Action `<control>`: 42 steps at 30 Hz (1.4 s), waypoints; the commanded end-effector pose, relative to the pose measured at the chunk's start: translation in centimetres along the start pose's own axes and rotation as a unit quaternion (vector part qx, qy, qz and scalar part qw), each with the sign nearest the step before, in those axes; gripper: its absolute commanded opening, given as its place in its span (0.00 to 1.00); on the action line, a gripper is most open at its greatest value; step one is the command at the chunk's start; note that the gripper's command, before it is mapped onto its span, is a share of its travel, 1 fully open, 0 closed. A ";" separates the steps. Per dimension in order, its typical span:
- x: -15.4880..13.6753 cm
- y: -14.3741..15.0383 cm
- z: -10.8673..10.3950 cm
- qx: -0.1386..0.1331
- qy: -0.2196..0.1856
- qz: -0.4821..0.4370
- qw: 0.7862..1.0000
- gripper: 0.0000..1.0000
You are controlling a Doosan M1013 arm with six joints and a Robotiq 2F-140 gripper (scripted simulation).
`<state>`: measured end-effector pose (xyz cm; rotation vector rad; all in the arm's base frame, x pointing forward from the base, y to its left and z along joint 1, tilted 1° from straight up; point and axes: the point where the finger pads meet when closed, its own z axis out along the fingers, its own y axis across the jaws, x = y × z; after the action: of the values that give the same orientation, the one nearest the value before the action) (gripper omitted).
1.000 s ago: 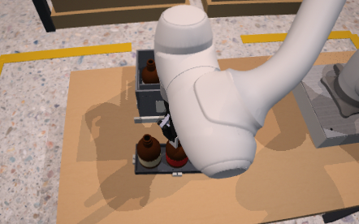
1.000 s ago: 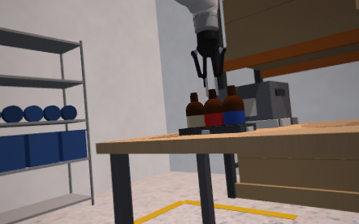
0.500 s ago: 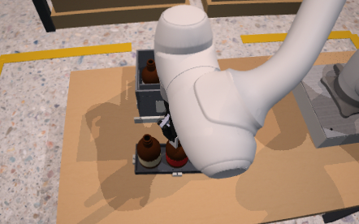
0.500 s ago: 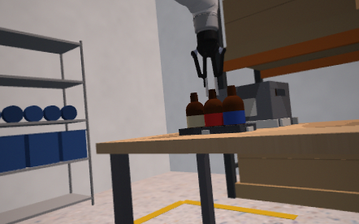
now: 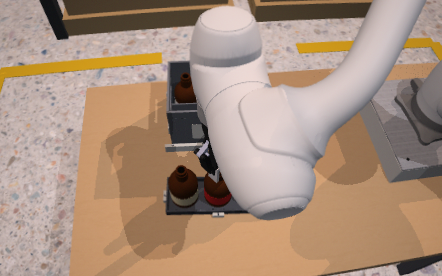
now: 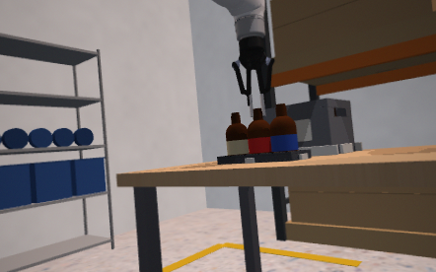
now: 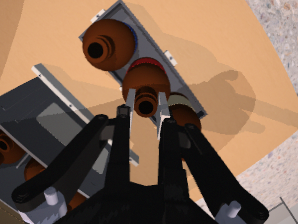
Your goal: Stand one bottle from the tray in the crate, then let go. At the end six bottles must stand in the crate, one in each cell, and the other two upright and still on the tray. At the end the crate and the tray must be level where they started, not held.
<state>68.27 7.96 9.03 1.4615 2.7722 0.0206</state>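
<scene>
Three brown bottles stand in a row on the dark tray [image 6: 259, 158]: a cream-labelled one [image 6: 237, 134], a red-labelled one [image 6: 258, 132] and a blue-labelled one [image 6: 284, 129]. My gripper [image 6: 254, 101] comes straight down over the middle bottle and is shut on the neck of the red-labelled bottle [image 7: 147, 92], which still stands on the tray. In the wrist view the fingertips flank its cap; the blue-labelled bottle [image 7: 107, 44] is beyond it, and the cream-labelled bottle [image 7: 185, 117] is partly hidden behind a finger. The grey crate [image 5: 183, 107] sits just behind the tray with a bottle [image 5: 185, 89] in a far cell; the arm hides most of it.
The arm's large white links [image 5: 256, 125] cover the crate's right side and the tray's right end in the top view. A grey base block [image 5: 416, 135] stands at the table's right. A metal shelf [image 6: 36, 148] with blue boxes stands off the table to the left.
</scene>
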 end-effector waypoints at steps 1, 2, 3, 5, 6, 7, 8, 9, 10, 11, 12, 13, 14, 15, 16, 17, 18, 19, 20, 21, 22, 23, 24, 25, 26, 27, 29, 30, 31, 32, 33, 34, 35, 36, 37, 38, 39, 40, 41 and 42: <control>0.3 0.1 0.3 0.001 -0.001 -0.002 1.000 0.00; 0.3 0.1 0.3 0.001 -0.001 -0.002 1.000 0.00; 0.3 0.1 0.3 0.001 -0.001 -0.002 1.000 0.00; 0.3 0.1 0.3 0.001 -0.001 -0.002 1.000 0.00; 0.3 0.1 0.3 0.001 -0.001 -0.002 1.000 0.00; 0.3 0.1 0.3 0.001 -0.001 -0.002 1.000 0.00; 0.3 0.1 0.3 0.001 -0.001 -0.002 1.000 0.00; 0.3 0.1 0.3 0.001 -0.001 -0.002 1.000 0.00; 0.3 0.1 0.3 0.001 -0.001 -0.002 1.000 0.00; 0.3 0.1 0.3 0.001 -0.001 -0.002 1.000 0.00; 0.3 0.1 0.3 0.001 -0.001 -0.002 1.000 0.00; 0.3 0.1 0.3 0.001 -0.001 -0.002 1.000 0.00; 0.3 0.1 0.3 0.001 -0.001 -0.002 1.000 0.00; 0.3 0.1 0.3 0.001 -0.001 -0.002 1.000 0.00; 0.3 0.1 0.3 0.001 -0.001 -0.002 1.000 0.00; 0.3 0.1 0.3 0.001 -0.001 -0.002 1.000 0.00; 0.3 0.1 0.3 0.001 -0.001 -0.002 1.000 0.00; 0.3 0.1 0.2 0.001 -0.001 -0.002 1.000 0.00; 0.3 0.1 0.2 0.001 -0.001 -0.002 1.000 0.00; 0.3 0.1 0.2 0.001 -0.001 -0.002 1.000 0.00; 0.3 0.1 0.1 0.001 -0.001 -0.002 1.000 0.00; 0.3 0.1 0.1 0.001 -0.001 -0.002 1.000 0.00; 0.3 0.1 0.0 0.001 -0.001 -0.002 1.000 0.00; 0.3 0.1 0.0 0.001 -0.001 -0.002 1.000 0.00; 0.3 0.1 -0.1 0.001 -0.001 -0.002 1.000 0.00; 0.3 0.1 -0.1 0.001 -0.001 -0.002 1.000 0.00; 0.3 0.1 -0.2 0.001 -0.001 -0.002 1.000 0.00; 0.3 0.1 -0.2 0.001 -0.001 -0.002 1.000 0.00; 0.3 0.1 -0.3 0.001 -0.001 -0.002 1.000 0.00; 0.3 0.1 -0.4 0.001 -0.001 -0.002 1.000 0.00; 0.3 0.1 -0.5 0.001 -0.001 -0.002 1.000 0.00; 0.3 0.1 -0.6 0.001 -0.001 -0.002 1.000 0.00; 0.3 0.2 -0.7 0.001 -0.001 -0.002 1.000 0.00; 0.3 0.2 -0.8 0.001 -0.001 -0.002 1.000 0.00; 0.3 0.2 -0.9 0.001 -0.001 -0.002 1.000 0.00; 0.3 0.2 -1.0 0.001 -0.001 -0.002 1.000 0.00; 0.3 0.2 -1.2 0.001 -0.001 -0.002 1.000 0.00; 0.3 0.2 -1.3 0.001 -0.001 -0.002 1.000 0.00; 0.4 0.2 -1.4 0.001 -0.001 -0.002 1.000 0.00; 0.4 0.2 -1.5 0.001 -0.001 -0.002 1.000 0.00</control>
<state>68.22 8.03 9.88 1.4625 2.7741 0.0187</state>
